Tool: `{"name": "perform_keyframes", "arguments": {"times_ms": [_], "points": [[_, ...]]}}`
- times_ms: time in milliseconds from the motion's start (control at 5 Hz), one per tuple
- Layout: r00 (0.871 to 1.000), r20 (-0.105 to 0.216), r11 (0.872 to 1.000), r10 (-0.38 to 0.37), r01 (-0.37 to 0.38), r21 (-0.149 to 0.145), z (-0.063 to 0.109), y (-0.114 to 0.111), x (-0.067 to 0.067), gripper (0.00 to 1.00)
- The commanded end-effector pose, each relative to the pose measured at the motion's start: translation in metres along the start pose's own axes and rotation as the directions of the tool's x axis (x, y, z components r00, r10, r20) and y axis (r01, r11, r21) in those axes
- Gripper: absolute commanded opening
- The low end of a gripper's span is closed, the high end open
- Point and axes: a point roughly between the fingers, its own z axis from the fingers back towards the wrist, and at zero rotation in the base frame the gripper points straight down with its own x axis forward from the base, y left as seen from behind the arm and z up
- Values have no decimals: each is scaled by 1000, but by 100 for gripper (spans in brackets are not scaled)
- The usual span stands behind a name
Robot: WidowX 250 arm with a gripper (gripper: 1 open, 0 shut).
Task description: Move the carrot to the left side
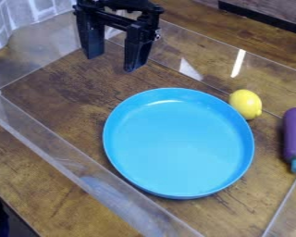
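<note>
a black two-fingered gripper [115,48] hangs above-left of the round blue plastic plate [179,143]; a yellow rounded object [246,104] sits just beside its upper right, a long purple eggplant-like object [294,139] right of it.

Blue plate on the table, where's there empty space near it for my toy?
There's bare wood left of the plate, between it, the clear wall and the open claw. It's crowded on the right, where the lemon and eggplant sit.
</note>
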Motion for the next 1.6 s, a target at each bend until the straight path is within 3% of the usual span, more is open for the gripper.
{"name": "perform_keyframes", "arguments": {"times_ms": [0, 400, 600, 1000, 1400], "points": [[999, -16, 999, -41, 41, -1, -9, -6, 5, 100], [995, -14, 994, 102, -102, -33, -1, -32, 15, 100], [979, -5, 978, 204, -204, -48, 1, -48, 15, 100], [920, 30, 917, 391, -386, -103, -1, -91, 30, 100], [902, 59, 899, 427, -418, -128, -14, -121, 67, 100]]}}
